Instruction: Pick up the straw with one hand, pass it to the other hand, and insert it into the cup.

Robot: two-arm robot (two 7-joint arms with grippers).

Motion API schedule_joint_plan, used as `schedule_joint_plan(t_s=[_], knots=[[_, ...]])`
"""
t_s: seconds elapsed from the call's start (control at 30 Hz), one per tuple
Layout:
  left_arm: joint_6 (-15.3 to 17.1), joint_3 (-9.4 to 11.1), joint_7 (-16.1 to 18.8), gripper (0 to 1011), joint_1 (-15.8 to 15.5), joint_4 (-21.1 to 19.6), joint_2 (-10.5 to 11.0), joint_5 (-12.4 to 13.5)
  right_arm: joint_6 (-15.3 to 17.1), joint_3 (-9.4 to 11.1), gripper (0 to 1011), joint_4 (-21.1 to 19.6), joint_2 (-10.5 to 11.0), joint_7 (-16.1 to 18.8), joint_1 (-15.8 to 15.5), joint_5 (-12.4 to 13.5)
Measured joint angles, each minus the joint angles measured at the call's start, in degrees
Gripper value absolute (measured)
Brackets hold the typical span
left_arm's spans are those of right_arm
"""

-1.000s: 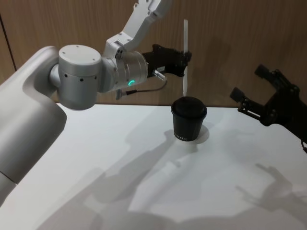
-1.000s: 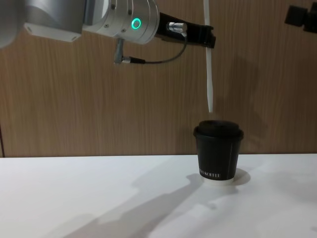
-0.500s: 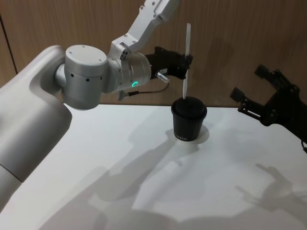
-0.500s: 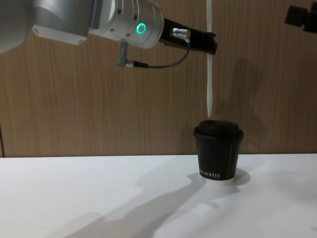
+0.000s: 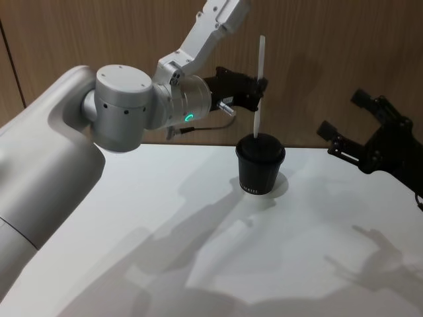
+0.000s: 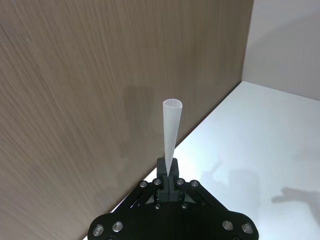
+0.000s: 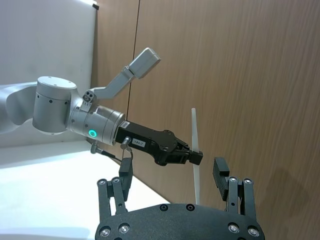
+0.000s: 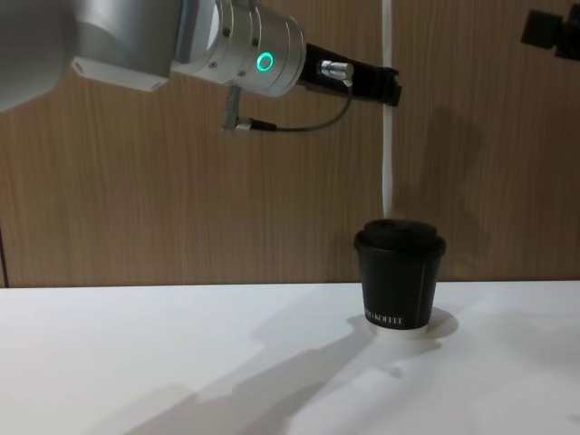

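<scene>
The left gripper [image 5: 260, 91], the one with the silver wrist and green ring, hangs above the cup [image 5: 260, 164] with its fingers pinched tight on the straw [image 5: 258, 86]. It grips the straw about midway along, so a good stretch sticks up above the fingers and the rest drops nearly straight down, tilted just a bit. In the chest view the straw's [image 8: 387, 136] bottom tip sits right at the cup's [image 8: 400, 282] lid; whether it's actually gone into the lid hole is hard to call from here. The left wrist view has the straw [image 6: 170, 137] clamped between the fingertips, pointing away along the wood wall.

The cup stands upright on the white table [image 5: 198, 224], close to the back edge where the table meets the wood panel wall [image 5: 99, 33]. Plenty of bare tabletop in front of it and off to both sides.

The right gripper [image 5: 360, 129], the plain black one, sits well off to the right of the cup, up off the table, fingers spread wide and holding nothing. Its own camera shows both fingers [image 7: 221, 175] apart.
</scene>
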Motion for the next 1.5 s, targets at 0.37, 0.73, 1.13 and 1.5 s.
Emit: schedule_joint_plan(t_s=[0.37, 0.73, 1.13, 1.5], knots=[[-0.8, -0.2, -0.7, 5, -0.2, 1.4, -0.6, 0.6, 0.0, 0.0, 1001, 0.0, 0.0, 0.0, 0.0, 0.0], [-1.0, -0.6, -1.3, 5, -0.2, 2.2, -0.8, 0.9, 0.0, 0.0, 1001, 0.0, 0.0, 0.0, 0.0, 0.0], [-1.2, -1.3, -2.3, 5, 0.2, 3.4, -1.3, 0.7, 0.0, 0.0, 1001, 0.0, 0.0, 0.0, 0.0, 0.0], [-2.2, -1.7, -3.1, 5, 0.0, 5.8, -2.2, 0.7, 0.0, 0.0, 1001, 0.0, 0.0, 0.0, 0.0, 0.0]])
